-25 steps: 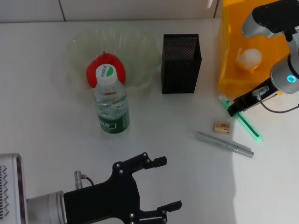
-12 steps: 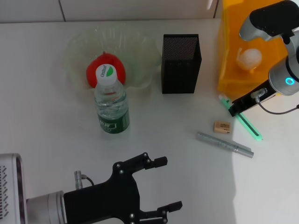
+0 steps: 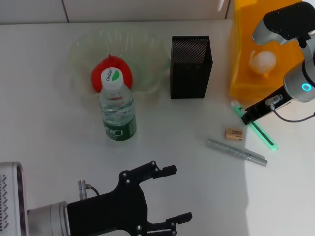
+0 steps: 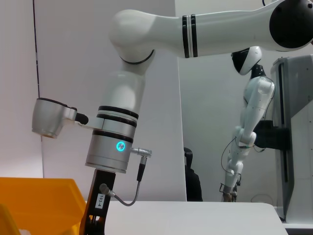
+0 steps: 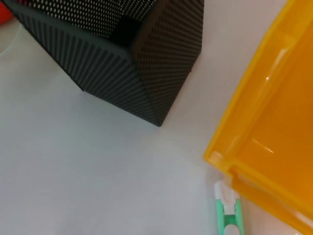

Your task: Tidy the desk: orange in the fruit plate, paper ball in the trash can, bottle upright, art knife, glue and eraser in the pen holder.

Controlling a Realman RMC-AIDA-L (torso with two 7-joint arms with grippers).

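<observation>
Head view of a white counter (image 3: 59,147). Left of centre, a red-orange round fruit (image 3: 111,72) sits in a clear ruffled plastic plate (image 3: 147,54), with a capped clear water bottle (image 3: 117,109) standing upright just near of it. A black mesh pen holder (image 3: 191,60) stands at centre. A white paper ball (image 3: 262,62) lies in the orange translucent bin (image 3: 246,49) at far right. The right claw (image 3: 248,114) is at a green art knife (image 3: 263,133); whether it is clenched cannot be told. A tan eraser (image 3: 234,133) and silver glue stick (image 3: 236,152) lie nearby. The left claw (image 3: 170,194) rests spread wide at the near edge.
</observation>
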